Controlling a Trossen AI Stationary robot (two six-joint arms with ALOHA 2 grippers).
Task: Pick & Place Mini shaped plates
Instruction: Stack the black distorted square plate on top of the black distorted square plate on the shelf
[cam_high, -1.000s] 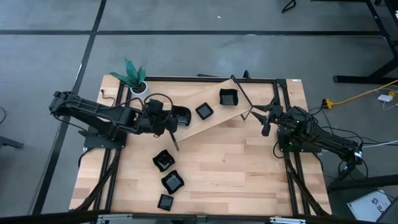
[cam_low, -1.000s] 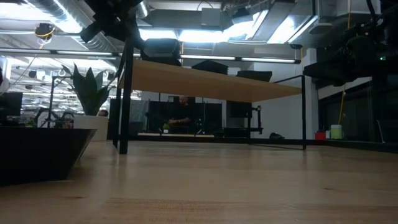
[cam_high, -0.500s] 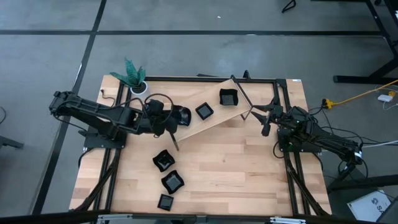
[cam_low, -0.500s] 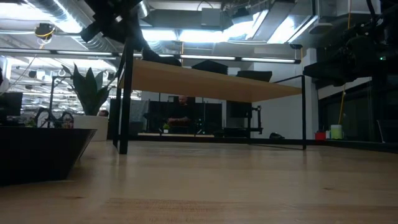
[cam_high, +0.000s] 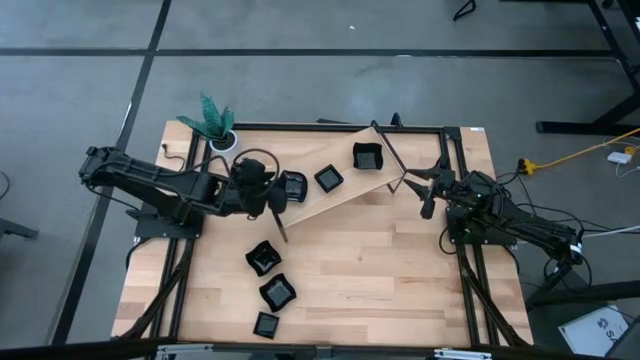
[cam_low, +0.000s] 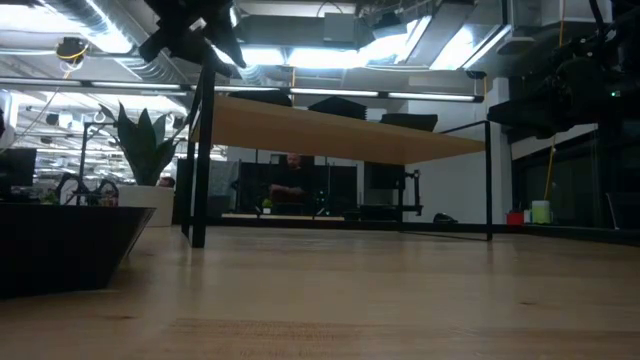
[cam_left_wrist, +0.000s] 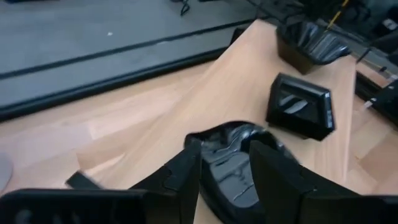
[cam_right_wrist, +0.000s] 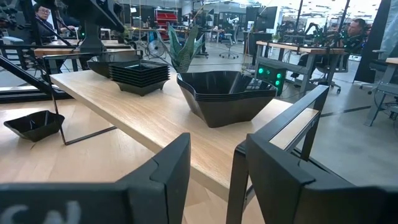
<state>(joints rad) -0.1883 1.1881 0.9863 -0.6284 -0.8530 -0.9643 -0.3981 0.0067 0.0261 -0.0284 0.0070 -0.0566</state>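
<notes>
Left pincer (cam_left_wrist: 225, 163) fingers apart over black plate (cam_high: 293, 186) on sloped board (cam_high: 345, 190). Right pincer (cam_high: 428, 195) apart, waits beside board. No readable writing.

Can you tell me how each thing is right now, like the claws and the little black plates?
Left claw: open, just over a plate.
Right claw: open, holding nothing.
Shelf plates: three, sitting on the raised board.
Table plates: three, lying loose.
Plant: upright in its pot.
</notes>
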